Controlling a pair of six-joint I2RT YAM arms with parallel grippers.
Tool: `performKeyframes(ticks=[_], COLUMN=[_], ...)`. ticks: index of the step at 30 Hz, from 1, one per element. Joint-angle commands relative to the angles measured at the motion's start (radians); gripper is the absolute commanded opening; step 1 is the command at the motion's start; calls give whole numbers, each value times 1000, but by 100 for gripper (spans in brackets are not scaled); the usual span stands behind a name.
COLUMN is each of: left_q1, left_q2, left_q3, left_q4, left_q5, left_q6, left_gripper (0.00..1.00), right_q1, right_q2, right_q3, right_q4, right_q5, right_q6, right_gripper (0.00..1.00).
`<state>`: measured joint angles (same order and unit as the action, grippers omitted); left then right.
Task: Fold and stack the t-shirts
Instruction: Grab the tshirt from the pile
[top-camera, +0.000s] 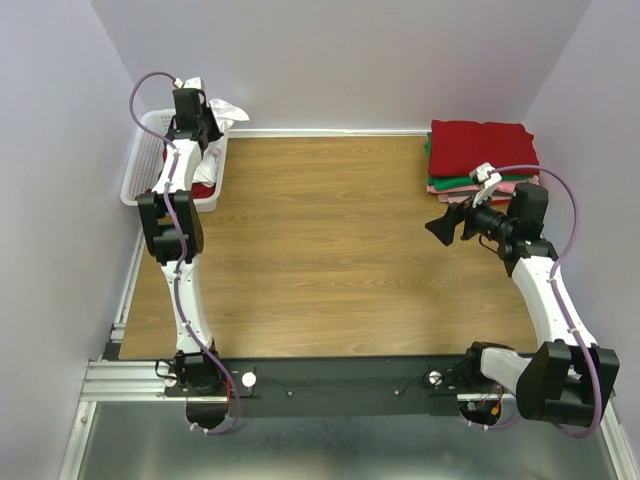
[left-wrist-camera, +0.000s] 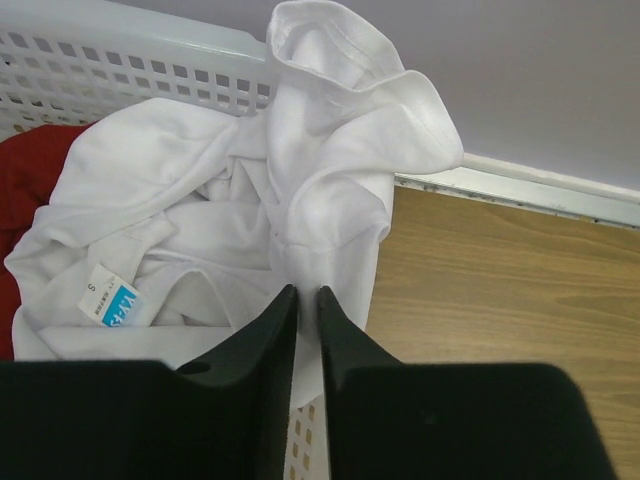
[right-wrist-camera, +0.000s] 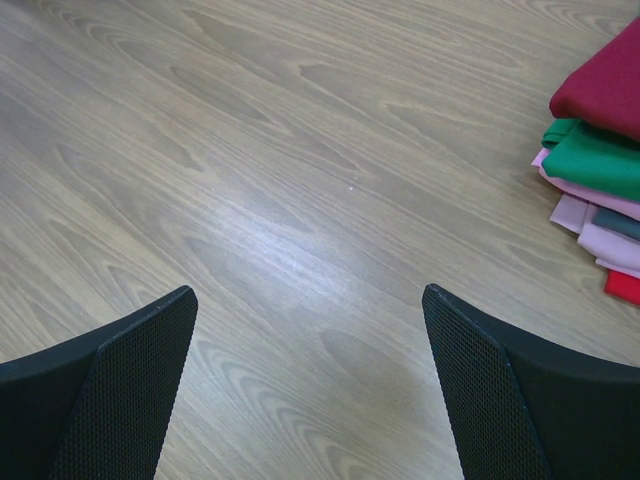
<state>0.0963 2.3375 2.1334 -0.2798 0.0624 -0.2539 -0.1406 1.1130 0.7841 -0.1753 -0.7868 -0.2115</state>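
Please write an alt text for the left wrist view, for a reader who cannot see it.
The left tool, its two black fingers almost together, pinches a fold of a crumpled white t-shirt that hangs over the rim of a white lattice basket. A red cloth lies under the shirt at the left; the wooden table shows at the right.

The overhead camera looks down on the whole table (top-camera: 330, 250) from above its near edge. The left wrist camera hangs close over the basket (left-wrist-camera: 150, 60); the right, low, seemingly shares the overhead's folded stack (right-wrist-camera: 600, 130)
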Motion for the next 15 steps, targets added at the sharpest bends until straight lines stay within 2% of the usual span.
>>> performKeyframes(ticks=[1, 4, 9, 12, 15], left_q1=[14, 13, 13, 8, -6], left_q2=[-4, -55, -191, -384, -519], left_q3=[20, 31, 17, -122, -190], left_q4=[4, 5, 25, 118, 185], left_q5=[65, 79, 117, 195, 253], left_q6=[16, 31, 25, -27, -61], left_gripper=[15, 0, 0, 0, 0], right_q1=[-14, -16, -24, -30, -36], right_q2=[-12, -18, -28, -39, -47], right_q3=[23, 21, 18, 15, 10], right_q4=[-23, -23, -23, -23, -21], right_q5=[-26, -29, -37, -40, -42], right_q6=[-17, -19, -22, -23, -28], right_gripper=[100, 100, 100, 100, 100])
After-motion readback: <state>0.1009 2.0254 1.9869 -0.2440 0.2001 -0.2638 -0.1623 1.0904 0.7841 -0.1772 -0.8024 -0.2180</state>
